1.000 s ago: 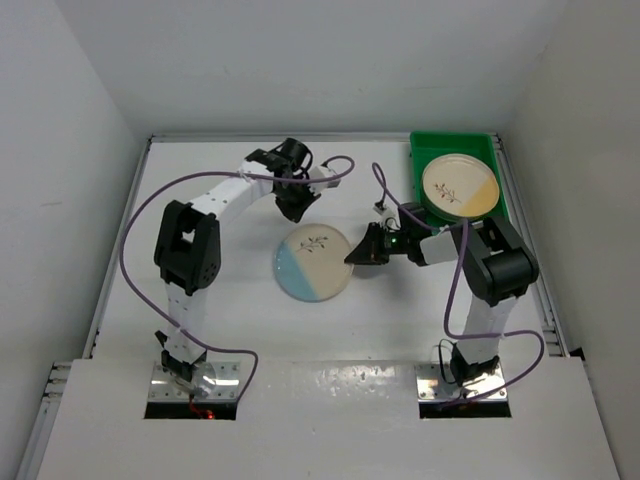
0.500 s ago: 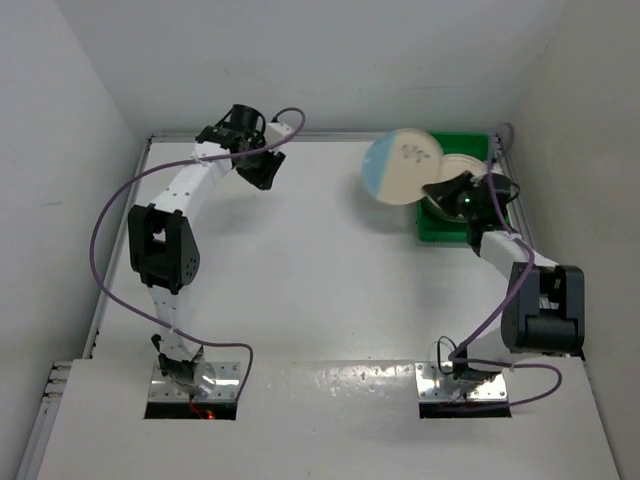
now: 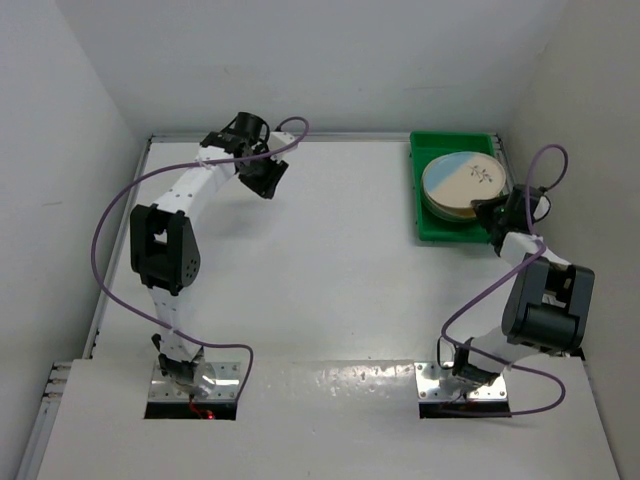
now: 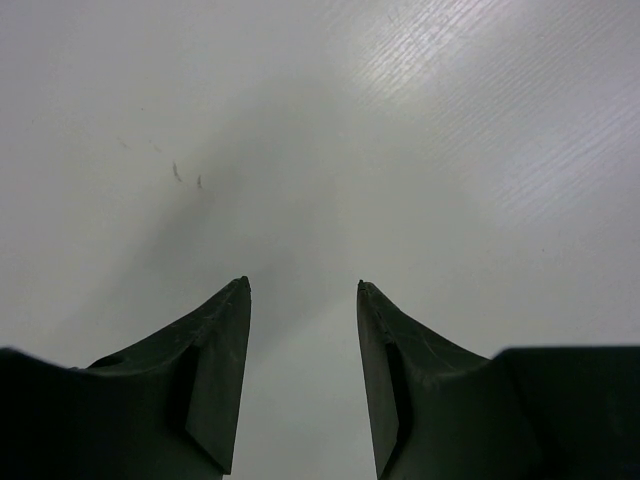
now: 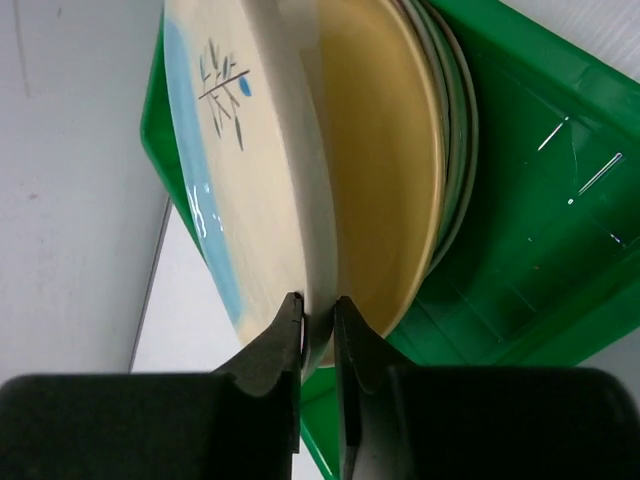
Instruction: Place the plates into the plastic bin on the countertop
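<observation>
A stack of cream plates (image 3: 462, 186) lies in the green plastic bin (image 3: 428, 221) at the back right of the white countertop (image 3: 320, 270). The top plate (image 5: 235, 150) has a blue segment and a dark sprig. My right gripper (image 5: 318, 304) is shut on the rim of this blue plate, which rests over a yellow plate (image 5: 385, 150) in the bin (image 5: 530, 240). In the top view the right gripper (image 3: 497, 215) is at the stack's near right edge. My left gripper (image 4: 303, 288) is open and empty above bare countertop, at the back left (image 3: 262, 178).
White walls enclose the countertop on the left, back and right. A thin metal edge (image 3: 120, 260) runs along the left side. Purple cables (image 3: 105, 225) loop from both arms. The arm bases (image 3: 190, 380) stand at the near edge.
My right gripper has carried the blue plate from mid-air left of the bin down onto the stack in the bin. The left arm has risen a little, moved left and opened its gripper.
</observation>
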Available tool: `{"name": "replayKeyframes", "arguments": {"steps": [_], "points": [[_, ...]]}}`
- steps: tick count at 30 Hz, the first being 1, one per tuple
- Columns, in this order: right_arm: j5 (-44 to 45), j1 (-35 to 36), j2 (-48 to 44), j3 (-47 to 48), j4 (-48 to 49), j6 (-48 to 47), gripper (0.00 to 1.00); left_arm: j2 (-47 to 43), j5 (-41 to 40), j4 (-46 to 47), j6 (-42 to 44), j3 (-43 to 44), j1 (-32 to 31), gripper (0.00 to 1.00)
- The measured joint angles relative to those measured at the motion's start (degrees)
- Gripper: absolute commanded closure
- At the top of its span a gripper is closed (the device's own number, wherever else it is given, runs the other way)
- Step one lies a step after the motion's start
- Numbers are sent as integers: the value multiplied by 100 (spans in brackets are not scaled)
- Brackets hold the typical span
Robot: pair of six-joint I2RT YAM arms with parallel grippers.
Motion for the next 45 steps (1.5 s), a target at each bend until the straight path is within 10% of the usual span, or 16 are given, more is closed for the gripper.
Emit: {"name": "replayKeyframes", "arguments": {"steps": [5, 16, 24, 45], "points": [[20, -7, 157, 380, -750, -254, 62, -9, 2, 0, 0, -13, 0, 51], [330, 127, 612, 1515, -2879, -1567, 55, -17, 74, 0, 0, -20, 0, 51], [807, 498, 483, 1530, -3425, -2061, 100, -17, 133, 0, 0, -55, 0, 51], [1167, 667, 1213, 1993, -3147, -2562, 97, -116, 79, 0, 9, -282, 26, 49]]}}
